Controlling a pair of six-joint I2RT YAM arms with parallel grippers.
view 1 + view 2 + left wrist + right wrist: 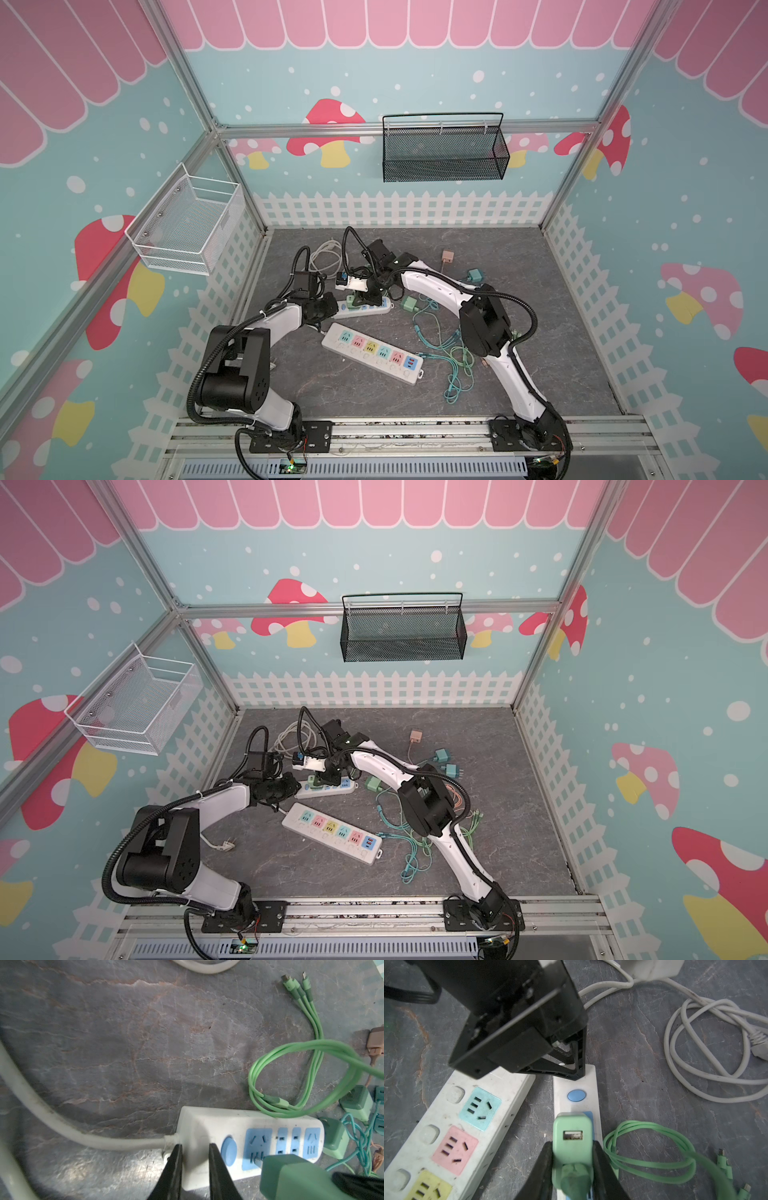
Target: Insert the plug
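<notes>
One grey, stone-patterned worktop (540,374) carries everything. A left arm (282,320) and a right arm (436,286) reach in over it. Two wire baskets hang on the walls, a white basket (183,220) and a black basket (444,153). Two power strips lie side by side: a large strip (372,351) with coloured sockets, and a small strip (199,1124) with blue sockets and a round blue switch (228,1150). At least three cords show: a coiled white cord (695,1043), a looped green cable (291,1076) and a tangled teal cable (453,361). At least four loose chargers lie in a top view: one green charger (410,305), two teal chargers (476,275) and one tan charger (447,256). The single plug (572,1138) is a mint-green block with a USB port in its back. It tilts over the small strip, its prongs partly showing at the blue socket next to the switch. The right hand (573,1147) is clamped on its sides. The left hand (195,1147) is closed to a narrow gap, tips resting on the small strip's cord end.
</notes>
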